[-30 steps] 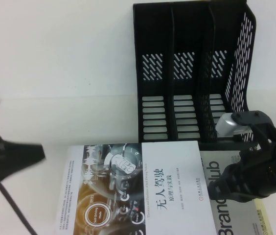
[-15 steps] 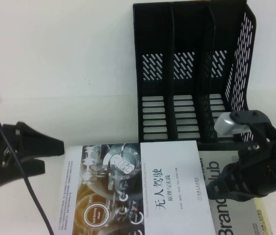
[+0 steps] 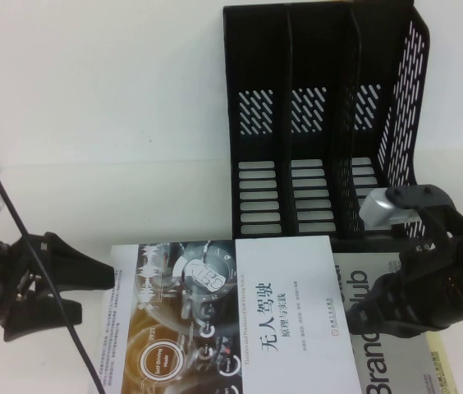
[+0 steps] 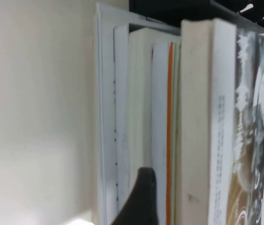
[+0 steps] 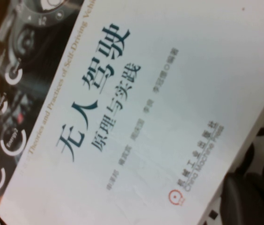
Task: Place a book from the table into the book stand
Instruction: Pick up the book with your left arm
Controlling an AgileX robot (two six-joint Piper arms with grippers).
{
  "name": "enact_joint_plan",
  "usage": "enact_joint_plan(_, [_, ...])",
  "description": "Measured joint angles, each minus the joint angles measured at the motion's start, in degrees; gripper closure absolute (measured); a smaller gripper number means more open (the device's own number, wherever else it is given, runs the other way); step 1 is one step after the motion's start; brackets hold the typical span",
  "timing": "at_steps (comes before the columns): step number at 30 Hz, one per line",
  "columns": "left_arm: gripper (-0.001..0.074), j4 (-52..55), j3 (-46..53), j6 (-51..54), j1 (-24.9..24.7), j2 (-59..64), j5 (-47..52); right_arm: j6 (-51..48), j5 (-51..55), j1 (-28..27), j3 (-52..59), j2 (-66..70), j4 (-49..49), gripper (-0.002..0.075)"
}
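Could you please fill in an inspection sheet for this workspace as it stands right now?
Surface: white table, with the black book stand behind the books.
Job's things: book lies flat, cover up, on top of a stack, in front of the black book stand; all three slots hold nothing.
Clutter: a second book with large grey lettering sticks out from under it on the robot's right; the left wrist view shows more books stacked below.
Grippers: left gripper open, level with the book's left edge, not holding it; right gripper at the book's right edge.
Cables: a thin black cable runs across the left arm.
Surroundings: nothing seen.
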Motion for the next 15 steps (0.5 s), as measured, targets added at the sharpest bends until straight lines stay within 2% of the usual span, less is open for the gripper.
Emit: enact_joint_plan(15, [0.0074, -13.83, 7.04, 8.84, 0.0, 10.67, -0.87, 0.0, -0.36, 0.0, 0.0, 0.13, 1.05, 0.0729])
